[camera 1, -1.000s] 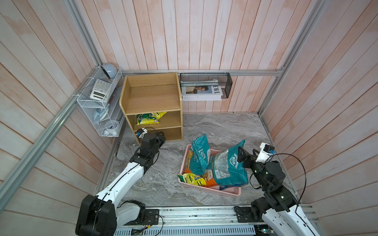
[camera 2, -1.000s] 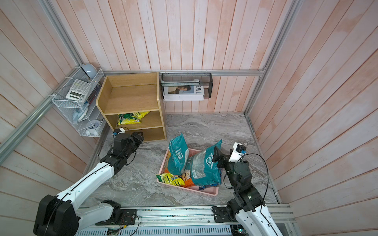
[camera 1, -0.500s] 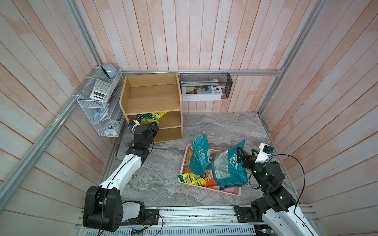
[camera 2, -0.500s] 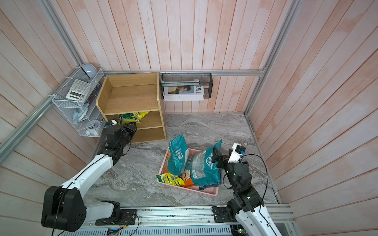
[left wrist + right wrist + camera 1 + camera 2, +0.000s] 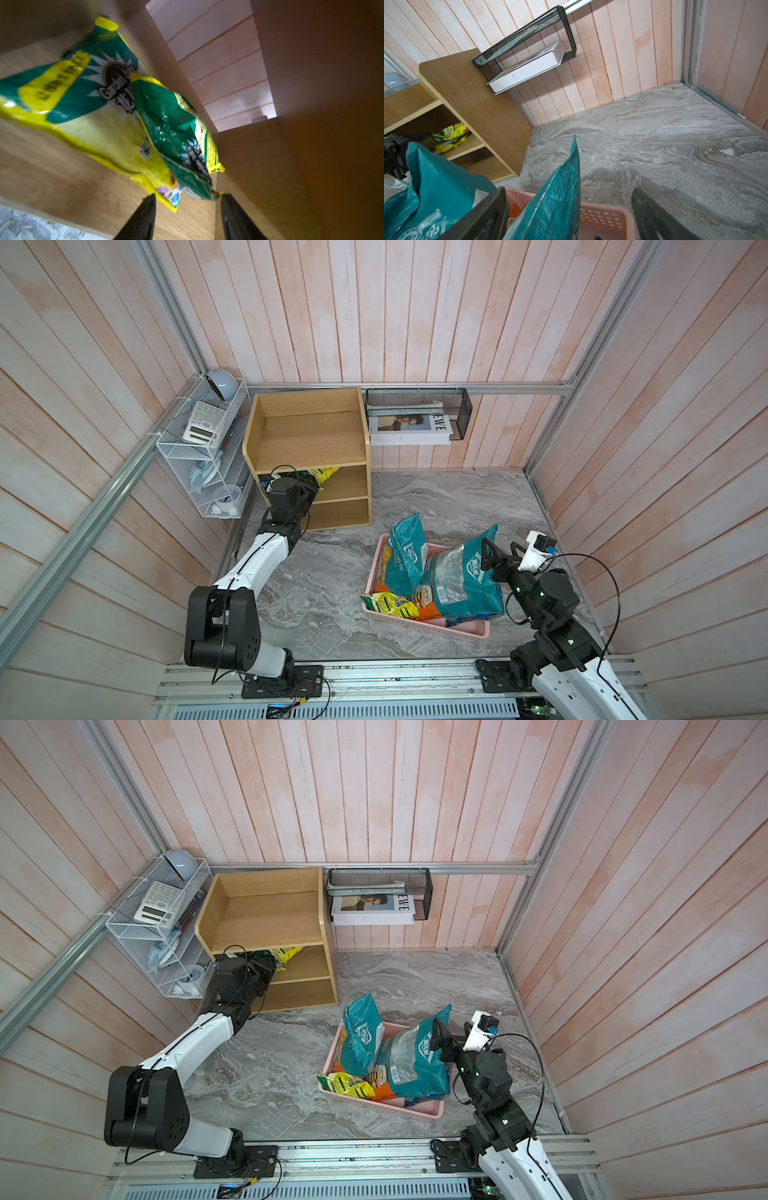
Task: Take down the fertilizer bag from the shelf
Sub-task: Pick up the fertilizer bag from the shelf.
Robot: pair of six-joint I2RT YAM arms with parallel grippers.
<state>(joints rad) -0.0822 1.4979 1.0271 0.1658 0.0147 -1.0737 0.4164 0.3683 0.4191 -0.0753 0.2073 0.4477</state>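
**Left arm lines up its grasp on the fertilizer bag**

The fertilizer bag (image 5: 116, 108) lies flat on the middle tier of the shelf (image 5: 307, 435). The left gripper (image 5: 189, 197) is at that tier's front, its jaws partly apart and clamping nothing, with the bag's crumpled near corner just at their tips. This looks like the reach-to-grasp step. The next move calls for easing in, closing on that corner, then drawing the bag out. The right gripper (image 5: 569, 191) hovers wide and empty by the pink basket (image 5: 419, 624).

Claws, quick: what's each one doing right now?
Left claw: open, empty, at a corner of the fertilizer bag.
Right claw: open wide, empty, by the teal bag.
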